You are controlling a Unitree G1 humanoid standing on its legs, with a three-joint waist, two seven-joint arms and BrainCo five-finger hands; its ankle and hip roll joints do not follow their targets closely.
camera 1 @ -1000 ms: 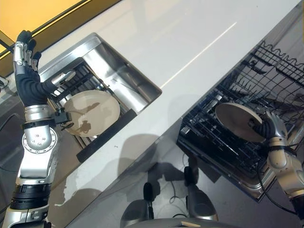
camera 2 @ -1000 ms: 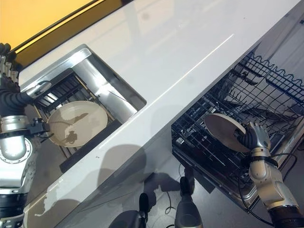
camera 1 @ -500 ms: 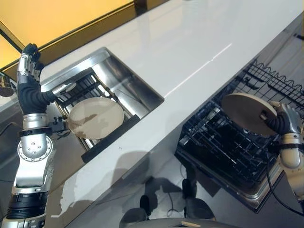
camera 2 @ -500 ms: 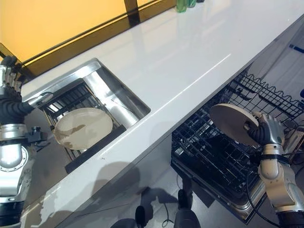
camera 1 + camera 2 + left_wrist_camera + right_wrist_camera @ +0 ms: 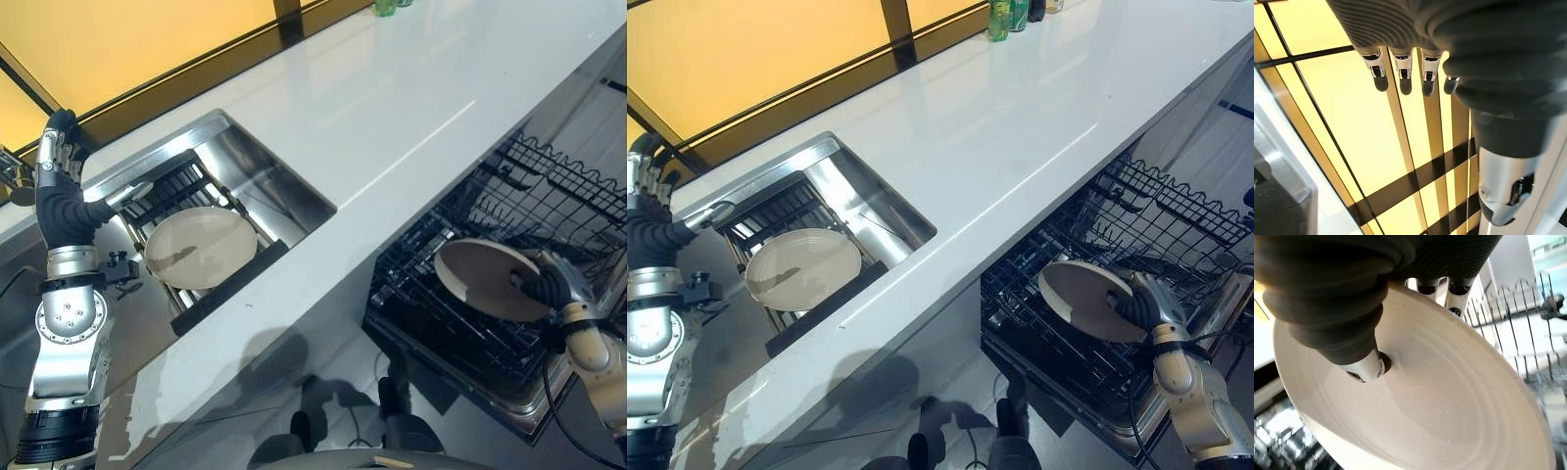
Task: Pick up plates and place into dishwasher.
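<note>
A long white countertop runs across the scene, and below its front edge the dishwasher stands open with its dark wire rack pulled out. Sunk into the counter on the robot's left is a steel sink, with a black grid rack inside it. One cream plate in the sink lies flat on that grid, untouched. Over on the right, the right hand pinches a second cream plate, thumb pressed on its face in the right wrist view and fingers curled behind the rim, holding it tilted just above the wire rack, whose upright tines rise close behind and beside it. The left hand is raised by the sink's far corner, fingers straight and relaxed, holding nothing, with the yellow window wall behind it. Green bottles stand at the counter's far edge, well apart from everything.
</note>
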